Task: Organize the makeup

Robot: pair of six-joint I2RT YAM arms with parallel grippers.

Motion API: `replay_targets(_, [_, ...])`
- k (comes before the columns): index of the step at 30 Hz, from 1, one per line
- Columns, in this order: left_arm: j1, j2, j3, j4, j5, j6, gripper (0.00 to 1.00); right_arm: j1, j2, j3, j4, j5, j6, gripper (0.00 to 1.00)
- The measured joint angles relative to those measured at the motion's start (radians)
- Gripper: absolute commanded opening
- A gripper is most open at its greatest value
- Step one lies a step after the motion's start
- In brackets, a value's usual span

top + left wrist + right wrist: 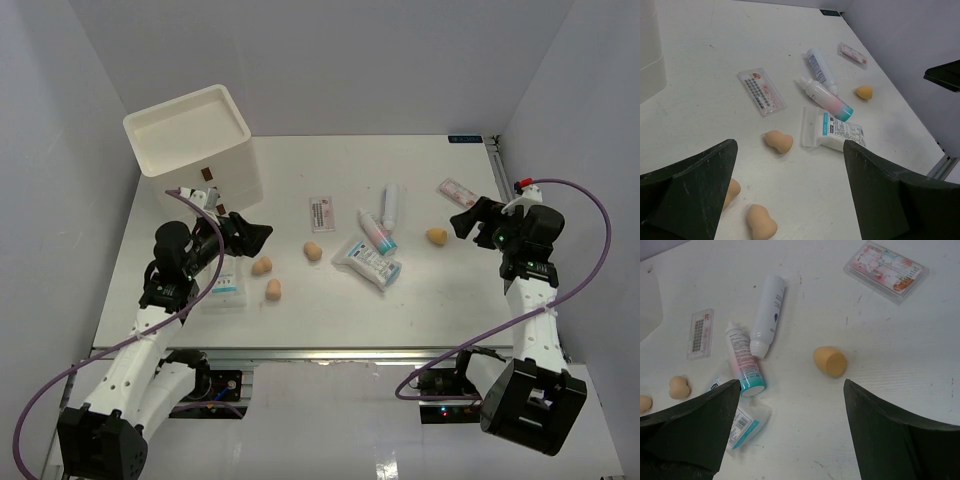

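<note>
Several tan egg-shaped sponges lie on the white table: two (262,266) (273,289) just right of my left gripper (262,232), one (313,251) mid-table, and one (436,236) left of my right gripper (462,220). Two white tubes (391,205) (377,232) lie beside a white-blue sachet pack (367,262). Pink-white flat packets lie mid-table (323,214) and at the far right (459,191). Both grippers are open and empty, above the table. In the right wrist view the sponge (830,361) lies ahead between the fingers. In the left wrist view a sponge (778,141) lies ahead.
A white drawer box (190,140) stands at the far left, behind my left arm. Another white-blue flat pack (225,285) lies under the left arm. Grey walls close in the left, back and right sides. The table's front edge runs by the arm bases.
</note>
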Motion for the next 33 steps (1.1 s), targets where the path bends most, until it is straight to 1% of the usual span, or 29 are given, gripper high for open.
replay_targets(2, [0.0,0.007,0.0,0.0,0.002,0.0,0.98,-0.002,-0.016,-0.003,0.005,-0.031,-0.021,0.9])
replay_targets(4, [0.0,0.013,0.0,0.0,0.003,-0.001,0.98,-0.004,-0.04,-0.015,0.021,-0.093,-0.061,0.9])
replay_targets(11, [0.0,0.049,0.007,-0.002,-0.001,-0.037,0.98,-0.006,-0.137,-0.091,0.044,-0.446,-0.294,0.9])
replay_targets(15, [0.0,0.128,0.074,-0.029,-0.013,-0.081,0.98,-0.006,-0.148,-0.092,0.013,-0.587,-0.413,0.9])
replay_targets(18, [-0.001,0.18,0.142,-0.056,-0.054,-0.108,0.98,-0.006,-0.166,-0.093,-0.004,-0.651,-0.462,0.9])
replay_targets(22, [-0.002,0.261,0.29,-0.146,-0.185,-0.129,0.96,-0.006,-0.174,-0.093,-0.004,-0.666,-0.468,0.9])
replay_targets(28, [-0.003,0.464,0.572,-0.341,-0.507,-0.149,0.86,-0.006,-0.173,-0.094,-0.003,-0.65,-0.455,0.9])
replay_targets(30, [-0.002,0.506,0.613,-0.379,-0.598,-0.149,0.85,-0.006,-0.173,-0.094,-0.003,-0.643,-0.448,0.9])
replay_targets(33, [-0.002,0.541,0.634,-0.43,-0.711,-0.143,0.83,-0.006,-0.172,-0.094,-0.003,-0.634,-0.438,0.9])
